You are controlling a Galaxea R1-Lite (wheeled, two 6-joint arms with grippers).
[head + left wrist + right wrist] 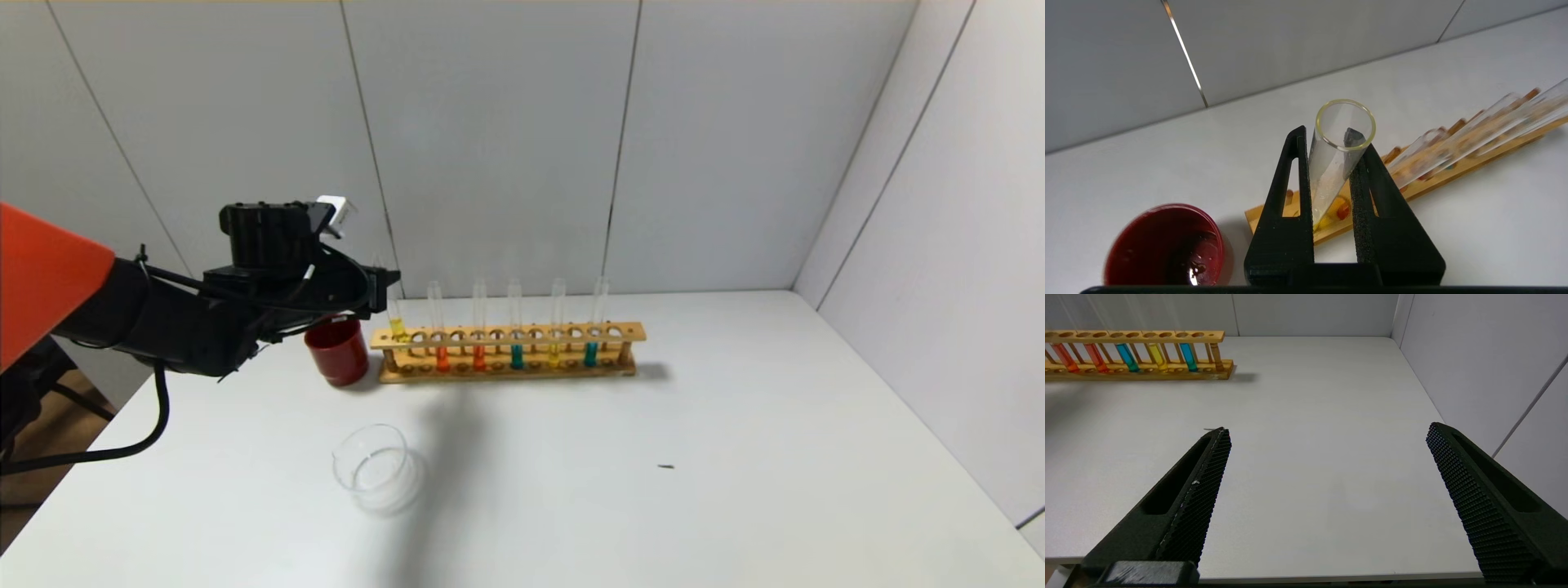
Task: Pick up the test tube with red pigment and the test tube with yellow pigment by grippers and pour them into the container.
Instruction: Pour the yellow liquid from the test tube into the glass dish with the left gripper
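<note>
My left gripper [384, 290] is shut on the test tube with yellow pigment [397, 325] at the left end of the wooden rack [506, 371]. In the left wrist view the black fingers [1290, 183] press the clear glass [1331, 171] from both sides. The tube's yellow bottom sits level with the rack's top rail. Two test tubes with red pigment [442, 358] [479, 357] stand in the rack just to the right. The container [371, 469], a low clear glass dish, sits nearer the front of the table. My right gripper [1327, 428] hangs open over the table's near right edge, holding nothing.
A dark red cup [337, 351] stands just left of the rack, below my left wrist. Two teal tubes [516, 356] and a paler yellow tube [554, 353] fill the rack's right half. Grey walls close the back and the right side.
</note>
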